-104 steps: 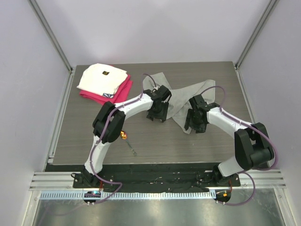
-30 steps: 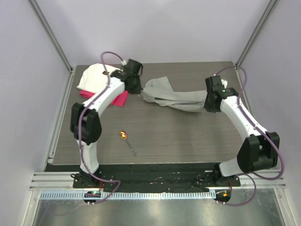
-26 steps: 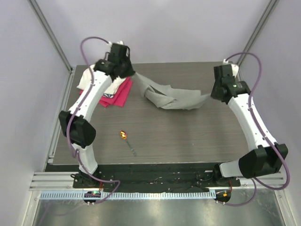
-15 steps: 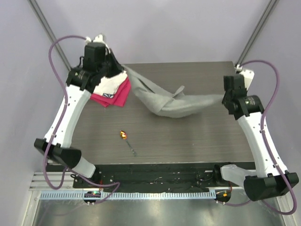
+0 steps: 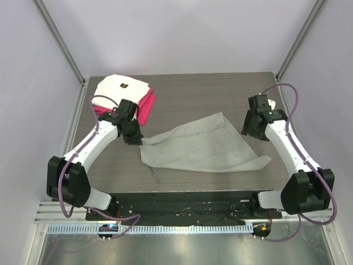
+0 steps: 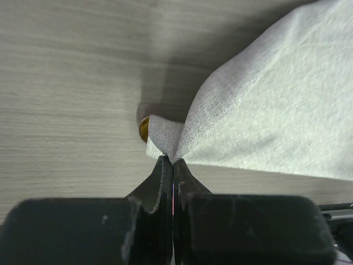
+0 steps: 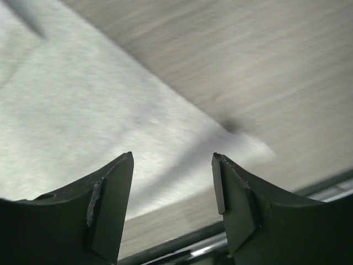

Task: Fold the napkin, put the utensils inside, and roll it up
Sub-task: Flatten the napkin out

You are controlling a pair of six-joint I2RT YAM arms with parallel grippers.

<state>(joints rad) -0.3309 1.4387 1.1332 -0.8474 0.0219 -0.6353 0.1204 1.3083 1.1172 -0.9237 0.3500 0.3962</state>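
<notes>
The light-grey napkin (image 5: 204,146) lies spread out flat across the middle of the table. My left gripper (image 5: 134,138) sits low at the napkin's left corner, shut on it; in the left wrist view the fingertips (image 6: 172,160) pinch a small fold of the napkin (image 6: 276,110). Most of the utensil is under the cloth: its orange end (image 6: 143,128) peeks out beside the pinched corner, and the thin stem (image 5: 156,176) sticks out past the near edge. My right gripper (image 5: 251,130) hangs open above the napkin's right side (image 7: 83,110), with nothing between its jaws (image 7: 172,176).
A folded white cloth (image 5: 121,91) lies on a magenta cloth (image 5: 144,107) at the back left corner, just behind my left arm. The table's near edge with its black rail (image 5: 187,197) runs close below the napkin.
Both arms came down from a raised, stretched-out hold. The napkin now lies flat and covers most of the utensil. My right gripper has opened and let go of the cloth.
</notes>
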